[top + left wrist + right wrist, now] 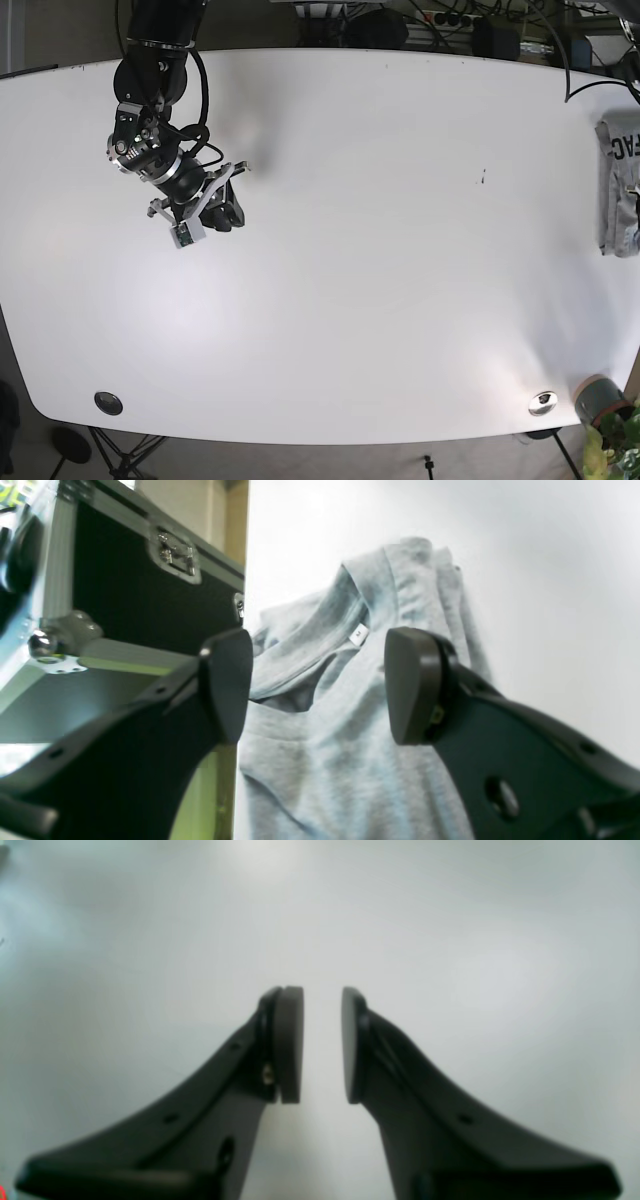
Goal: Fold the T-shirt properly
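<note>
The grey T-shirt (345, 720) lay loosely folded on the white table, collar open with a small white label showing, at the table's far right edge (618, 185).

A large white table (350, 250) with rounded corners fills the overhead base view. At about three o'clock, right at the table's edge, lies a light grey cotton T-shirt (617, 185), loosely folded with dark lettering showing. The left wrist view shows the same shirt (350, 720) on the white surface, neckline and small white label up. Two small round metal grommets sit at about seven o'clock (108, 402) and five o'clock (543, 402).
</note>
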